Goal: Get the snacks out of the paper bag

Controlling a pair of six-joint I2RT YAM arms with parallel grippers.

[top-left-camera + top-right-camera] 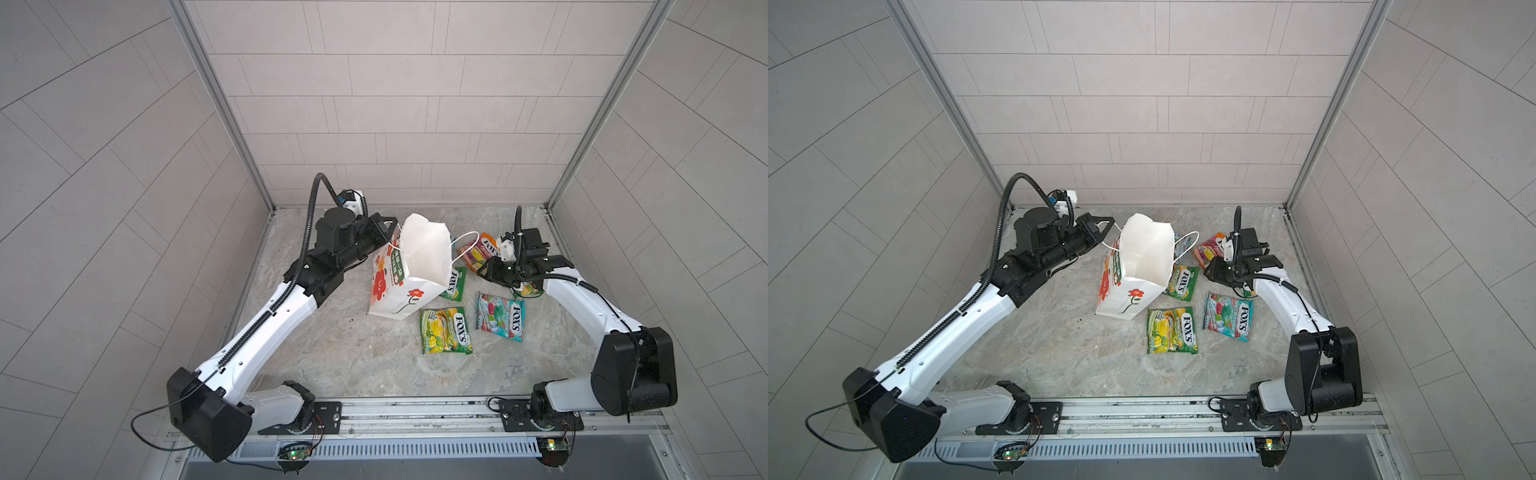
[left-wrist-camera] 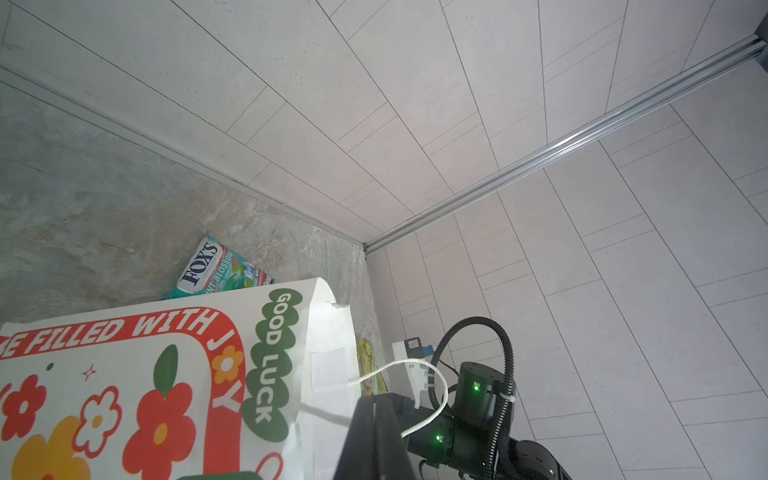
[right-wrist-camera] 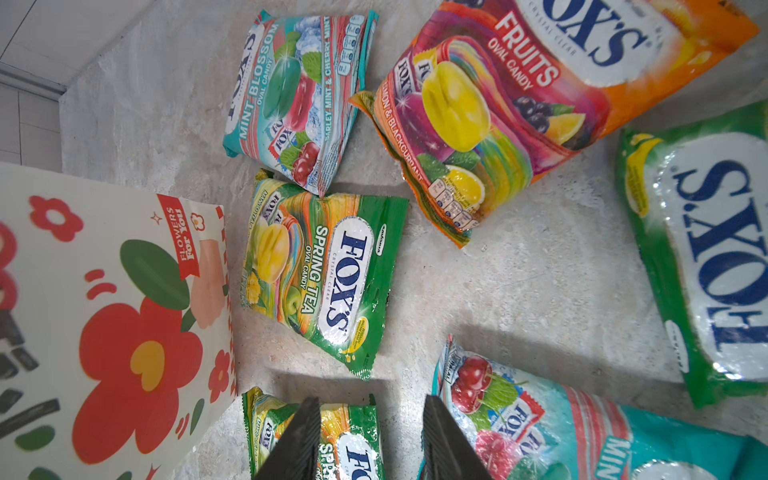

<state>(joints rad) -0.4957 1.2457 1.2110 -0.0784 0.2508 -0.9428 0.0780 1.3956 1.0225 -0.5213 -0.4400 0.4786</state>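
paper bag (image 1: 399, 301): upright, mouth open | left gripper (image 2: 376, 405): clamped on bag's cord handle (image 2: 441, 382) | right gripper (image 3: 374, 436): jaws apart, empty, above pouches beside bag | six FOX'S pouches (image 3: 316, 282): outside, flat on table (image 1: 332, 365) beside bag

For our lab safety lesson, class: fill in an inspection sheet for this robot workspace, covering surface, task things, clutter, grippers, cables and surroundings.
surface: grey marbled tabletop.
paper bag: standing, mouth open, no pouch seen inside.
snacks: all six on the table outside the bag: three green pouches, two teal pouches, one orange pouch.
clutter: tiny dark specks near the bag.
left gripper: shut on the bag's cord handle.
right gripper: open, empty, hovering over the pouches.
cables: black conduit on left arm, another on right.
surroundings: pale tiled walls, aluminium frame posts.
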